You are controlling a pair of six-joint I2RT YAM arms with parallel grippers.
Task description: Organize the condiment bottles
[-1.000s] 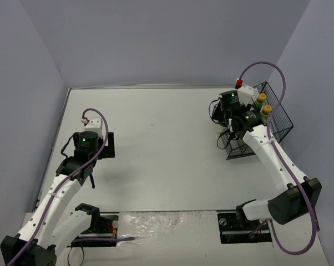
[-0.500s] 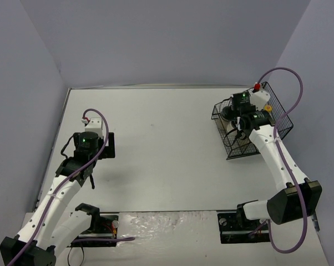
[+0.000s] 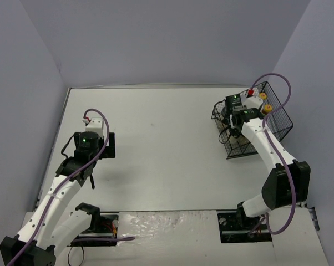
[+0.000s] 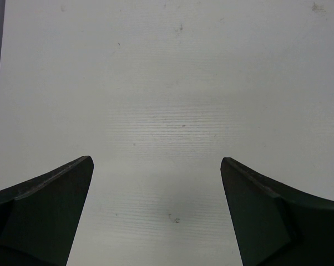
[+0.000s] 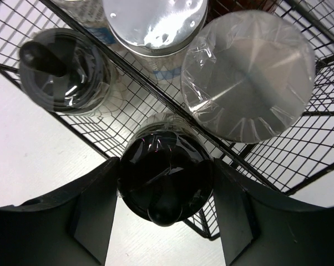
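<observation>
1. The left gripper [image 4: 157,166] hovers over the bare table [image 4: 167,83]. Its fingers are wide apart and hold nothing.
2. The right gripper [image 5: 166,163] is at the black wire basket [image 3: 281,124], on the far right of the table. Its fingers press on both sides of the lid of a black-lidded jar [image 5: 166,188].
3. This jar is at a wire wall of the basket; I cannot tell if it stands inside.
4. Just beyond it are a second black-lidded jar [image 5: 64,69], a film-covered silver lid [image 5: 247,77] and another silver lid [image 5: 156,22].
5. Farthest in the basket, two yellow caps [image 3: 268,108] show beside the right arm.
</observation>
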